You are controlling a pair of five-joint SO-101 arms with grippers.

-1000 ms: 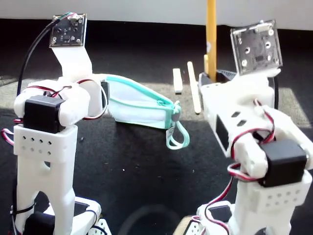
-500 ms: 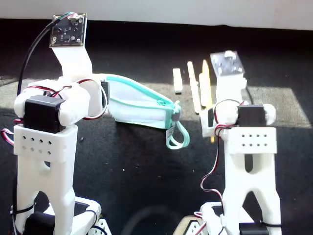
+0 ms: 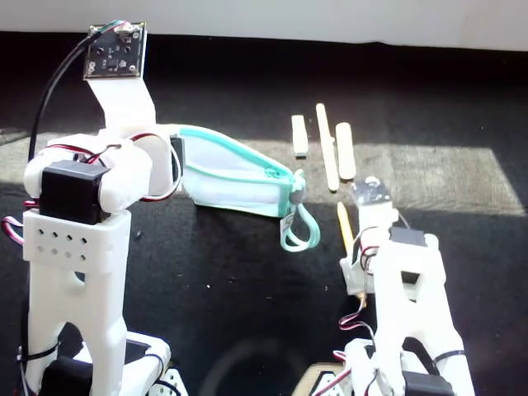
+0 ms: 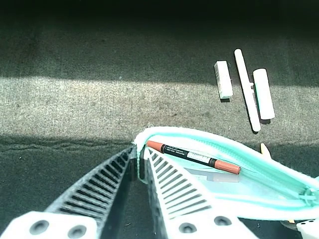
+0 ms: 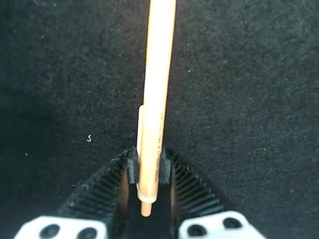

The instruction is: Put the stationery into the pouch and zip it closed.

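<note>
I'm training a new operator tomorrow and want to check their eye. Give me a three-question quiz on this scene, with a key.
1. True or false: the mint-green fabric zip pouch is zipped shut.
2. Multiple choice: what does the right gripper hold? A) nothing B) a slim orange pen C) scissors
3. Fill in: the red-capped black pen lies ___ the pouch.

Key: 1 false, since its mouth is open; 2 B; 3 inside.
</note>
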